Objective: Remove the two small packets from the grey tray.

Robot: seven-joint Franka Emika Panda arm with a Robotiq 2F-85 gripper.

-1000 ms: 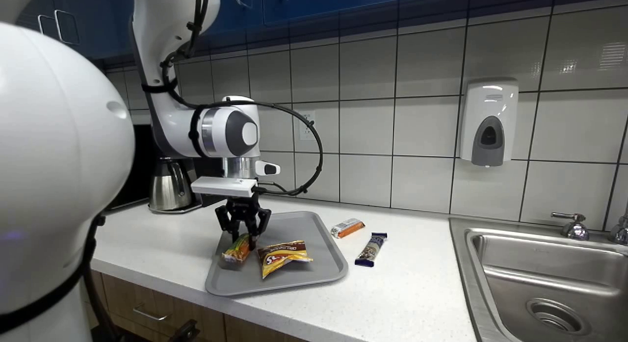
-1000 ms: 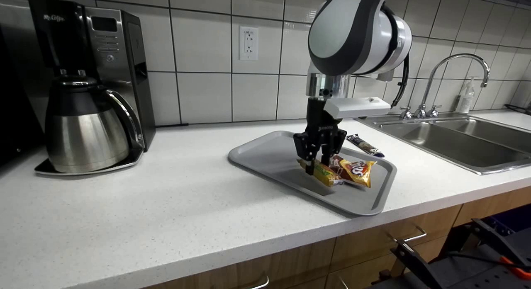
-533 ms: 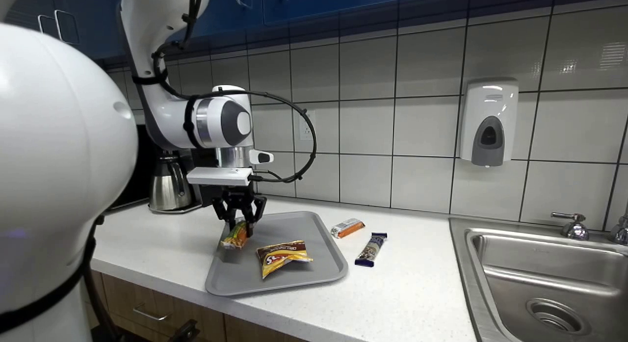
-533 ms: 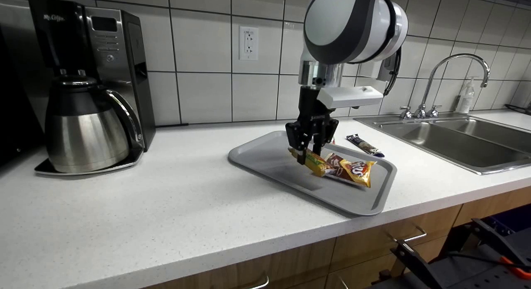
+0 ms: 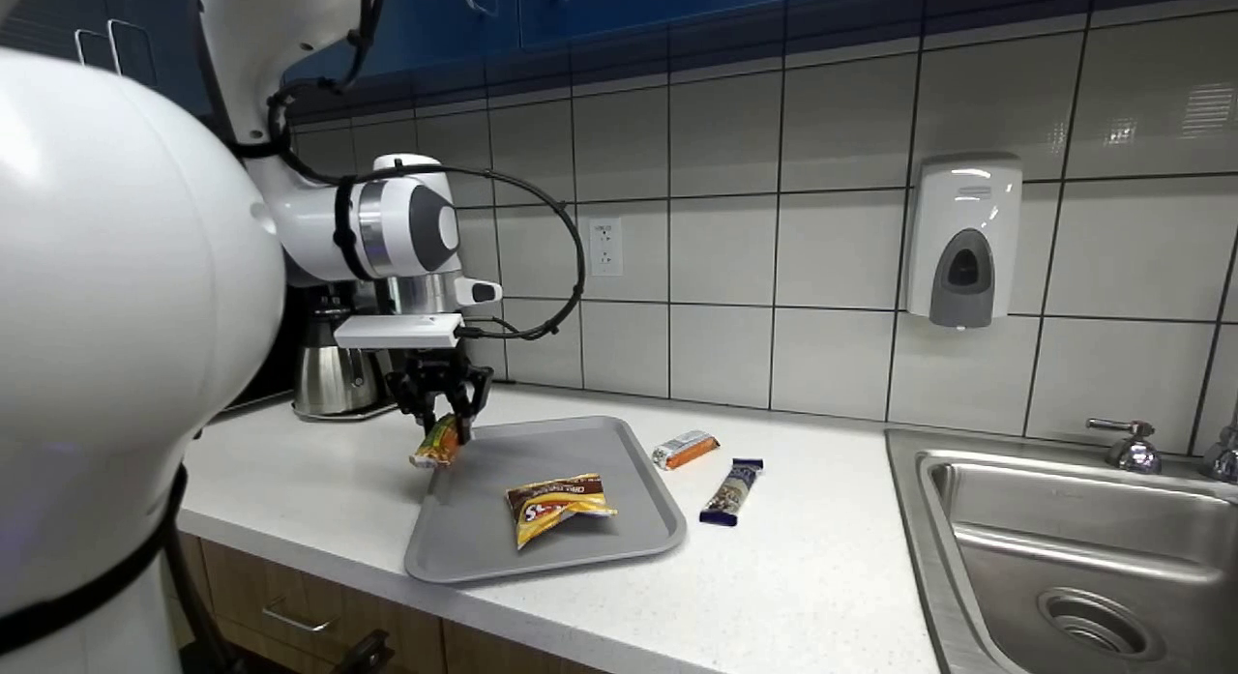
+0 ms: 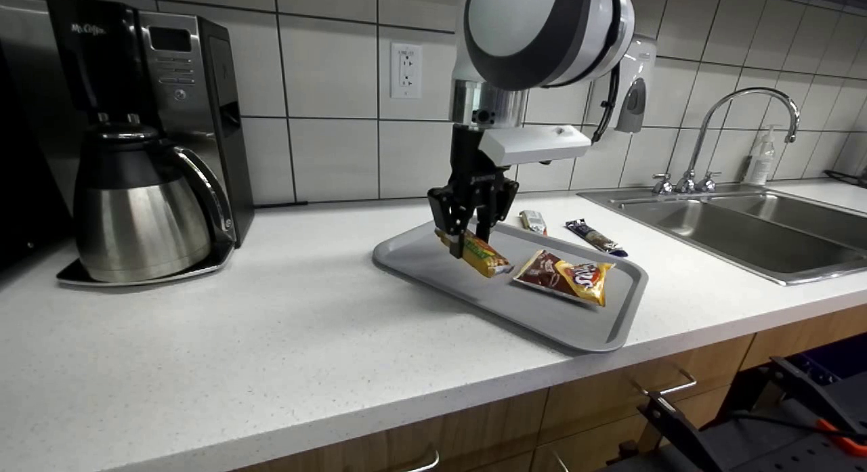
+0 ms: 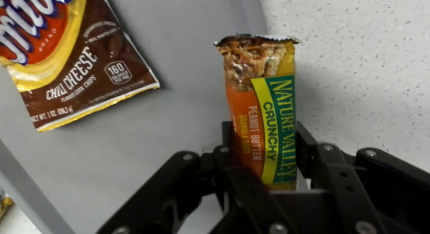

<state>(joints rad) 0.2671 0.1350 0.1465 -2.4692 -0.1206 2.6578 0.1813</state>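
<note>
My gripper (image 5: 447, 426) is shut on the orange-brown packet with green on it (image 5: 438, 446). It holds the packet raised over the edge of the grey tray (image 5: 484, 548). In an exterior view the gripper (image 6: 471, 242) grips the packet (image 6: 485, 258) near one end, with the other end sticking out and tilted down. In the wrist view the packet (image 7: 262, 103) sits between both fingers (image 7: 265, 140), above the tray's rim and the white counter. The orange-red packet (image 5: 687, 450) lies on the counter outside the tray, and it also shows in an exterior view (image 6: 533, 221).
The larger yellow-and-brown chip packet (image 5: 556, 508) lies on the tray. A dark blue bar (image 5: 732, 491) lies on the counter beside the tray. A coffee maker (image 6: 149, 140) stands against the wall. The steel sink (image 5: 1074, 558) is at the far end.
My gripper has lifted the packet off the tray and carried it up and away from the chip packet, toward the tray edge on the coffee maker's side. The chip packet and tray have stayed put.
</note>
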